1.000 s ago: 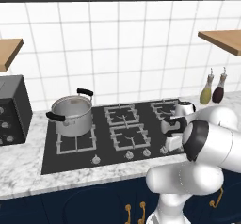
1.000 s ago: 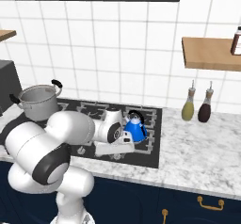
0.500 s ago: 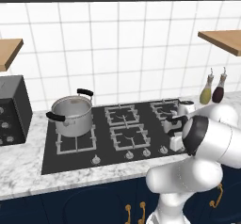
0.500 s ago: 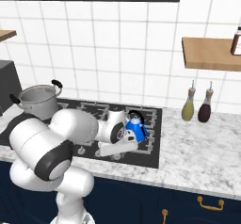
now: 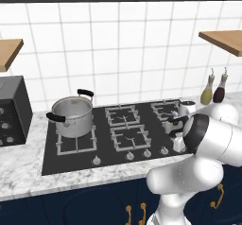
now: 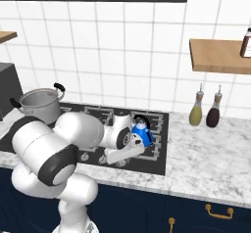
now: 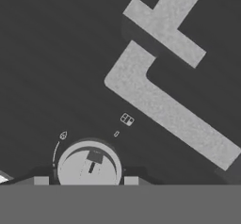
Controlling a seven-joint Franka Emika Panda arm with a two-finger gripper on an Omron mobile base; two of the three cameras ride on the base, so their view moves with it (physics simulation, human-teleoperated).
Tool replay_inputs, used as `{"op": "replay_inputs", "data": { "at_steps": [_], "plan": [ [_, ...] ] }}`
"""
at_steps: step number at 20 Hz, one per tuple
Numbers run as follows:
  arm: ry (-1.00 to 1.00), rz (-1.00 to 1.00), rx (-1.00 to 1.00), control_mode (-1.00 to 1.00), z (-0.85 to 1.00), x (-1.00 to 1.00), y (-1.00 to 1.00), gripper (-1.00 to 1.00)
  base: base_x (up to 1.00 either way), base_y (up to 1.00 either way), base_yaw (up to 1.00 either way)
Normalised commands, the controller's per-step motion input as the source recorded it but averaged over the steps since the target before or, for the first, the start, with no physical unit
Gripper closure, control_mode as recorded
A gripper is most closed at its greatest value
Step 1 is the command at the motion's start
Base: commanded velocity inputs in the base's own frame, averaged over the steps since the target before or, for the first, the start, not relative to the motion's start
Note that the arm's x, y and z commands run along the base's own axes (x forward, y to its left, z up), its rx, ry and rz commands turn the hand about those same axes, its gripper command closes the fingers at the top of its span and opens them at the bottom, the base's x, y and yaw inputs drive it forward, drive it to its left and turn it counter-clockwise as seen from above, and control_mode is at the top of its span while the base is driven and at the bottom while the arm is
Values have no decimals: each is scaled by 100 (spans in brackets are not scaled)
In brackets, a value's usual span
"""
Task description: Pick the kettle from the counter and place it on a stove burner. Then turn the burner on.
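The blue kettle (image 6: pixel 142 134) with its black handle stands upright on the right front stove burner (image 6: pixel 153 148) of the black cooktop, free of my hand. My gripper (image 6: pixel 112 158) hangs low just left of it, over the front row of knobs. In the hand view the gripper (image 7: pixel 86 180) is open, its two tips flanking a round grey knob (image 7: pixel 89 164) with narrow gaps on either side. A grey grate (image 7: pixel 160 100) of the burner lies beyond the knob. The marble counter (image 6: pixel 211 153) extends to the right of the stove.
A large steel pot (image 5: pixel 72 115) sits on the left rear burner. Two bottles (image 6: pixel 196 112) stand on the counter by the wall, under a wooden shelf (image 6: pixel 220 56). A black appliance (image 5: pixel 12 108) stands at the far left.
My arm has shifted a little and the hand has settled lower over the front knob row. The kettle and the pot have not moved.
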Motion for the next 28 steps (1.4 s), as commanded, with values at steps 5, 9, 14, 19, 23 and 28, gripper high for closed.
{"op": "replay_inputs", "data": {
  "at_steps": [5,9,14,19,23,28],
  "plan": [
    [-8,17,-2,-100,-20,-2,5,100,0,0,0],
    [-8,17,-1,-100,-19,0,4,100,0,0,0],
    [-7,18,-2,-100,-19,0,7,100,0,0,0],
    [-5,17,-1,-100,-18,0,9,100,0,0,0],
    [-5,16,-3,-100,-16,-17,10,100,0,0,0],
    [-7,14,-1,-100,-4,-40,0,100,0,0,0]
  ]
}}
